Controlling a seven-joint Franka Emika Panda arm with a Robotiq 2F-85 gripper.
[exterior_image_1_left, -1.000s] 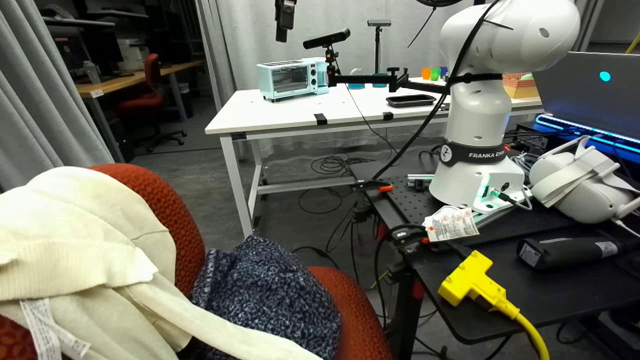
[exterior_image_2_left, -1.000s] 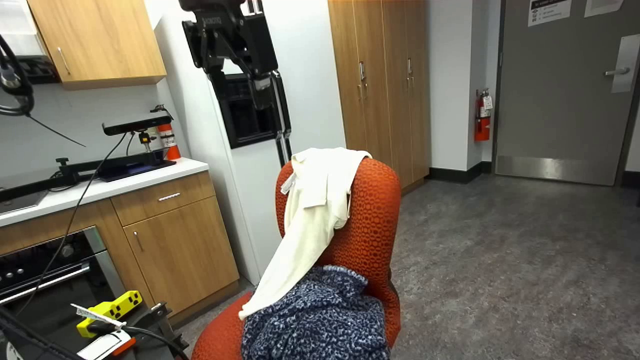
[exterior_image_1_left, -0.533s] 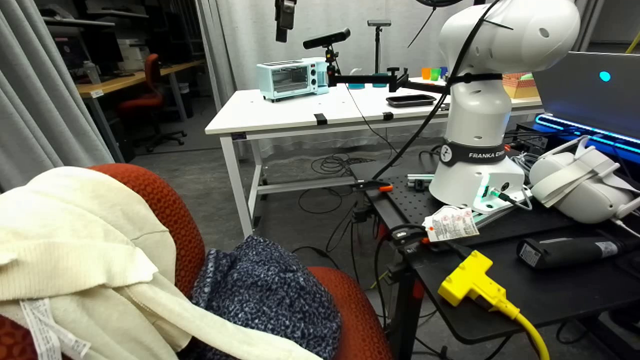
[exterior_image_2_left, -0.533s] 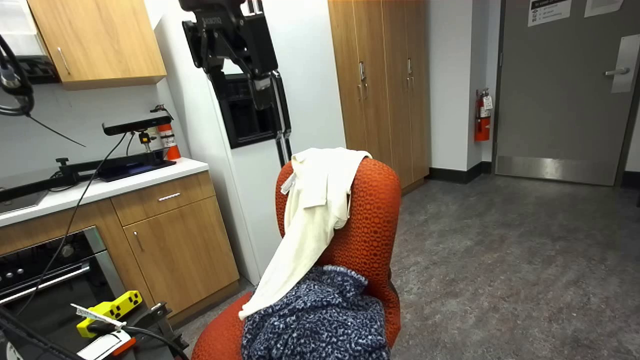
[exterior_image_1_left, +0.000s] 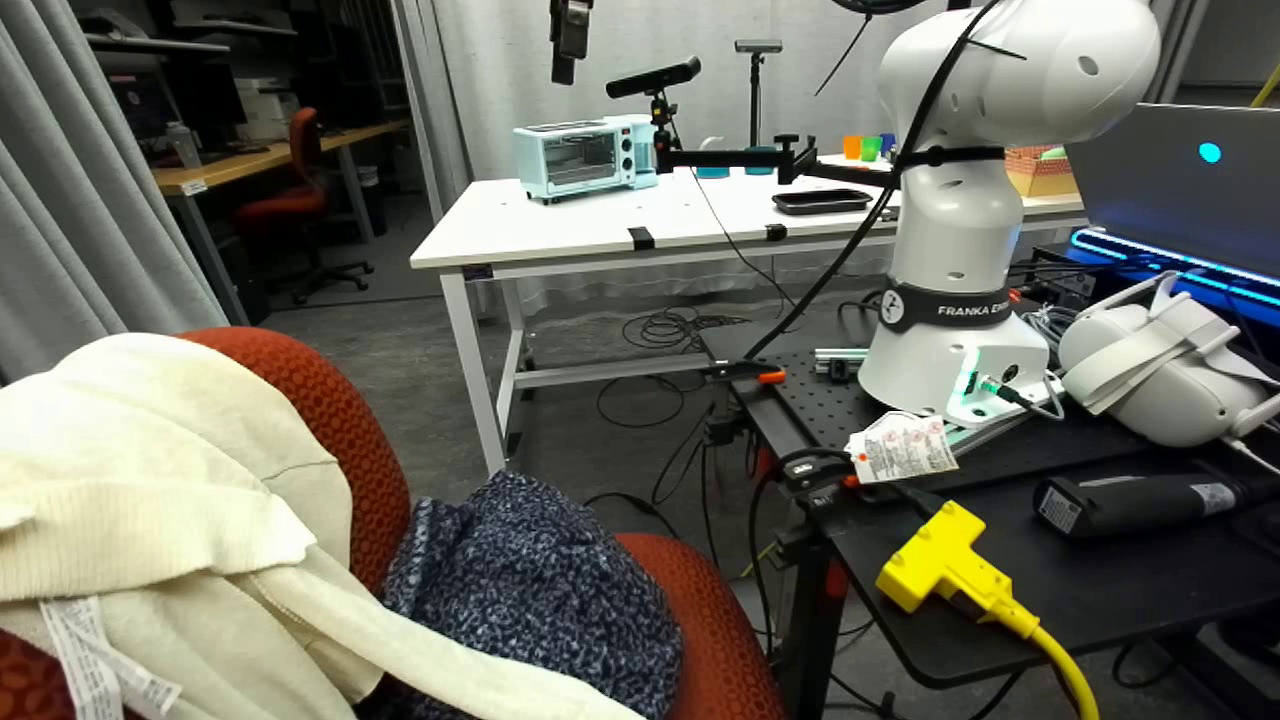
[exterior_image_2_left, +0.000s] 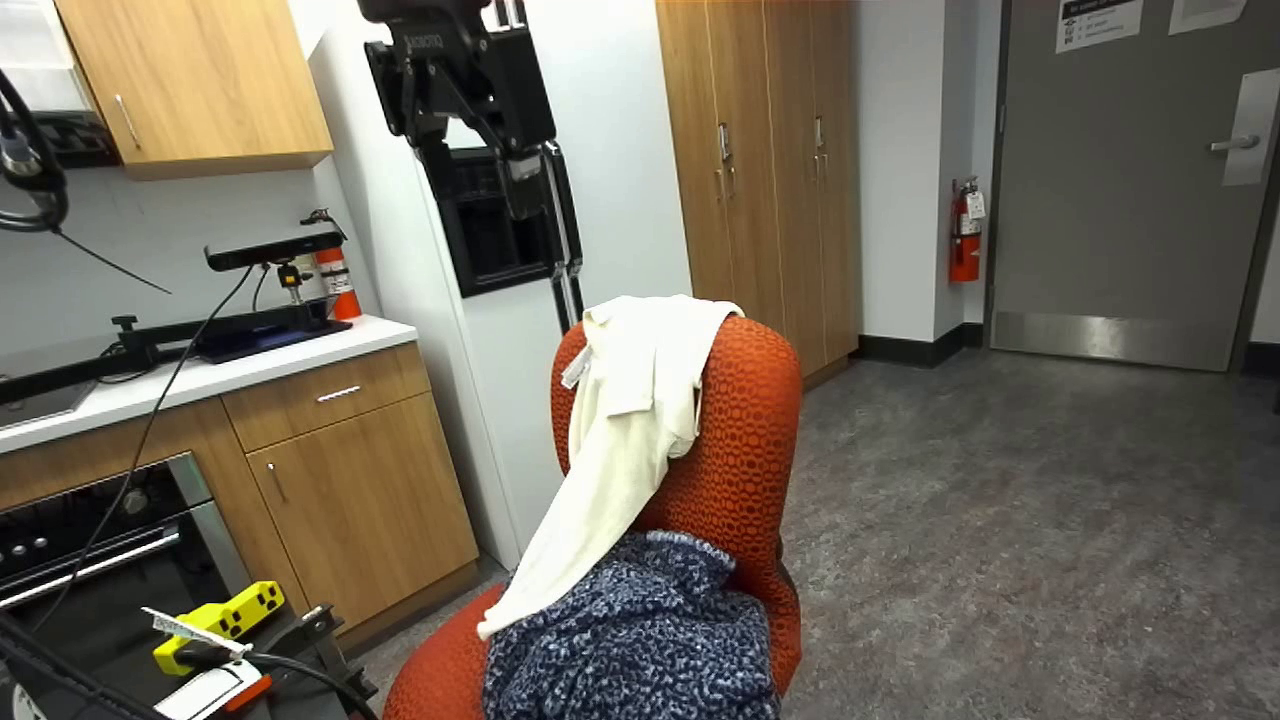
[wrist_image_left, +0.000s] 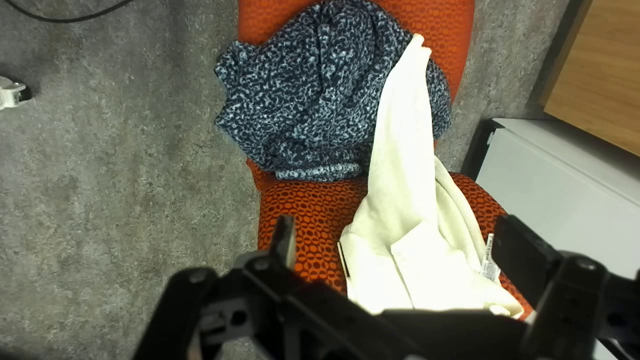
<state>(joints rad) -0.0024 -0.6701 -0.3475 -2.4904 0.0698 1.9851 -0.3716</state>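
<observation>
The cream garment lies draped over the backrest of the orange chair, its sleeve lying down over the speckled navy garment on the chair's seat. Judged light, limp and soft; the bunched cloth atop the chair's backrest appears the soundest hold. The end effector hangs above the chair, spread wide, nothing pinched. An exterior view shows the cream garment's ribbed band, not discernible in the wrist view; the wrist view shows the sleeve's end, which that exterior view cuts off.
</observation>
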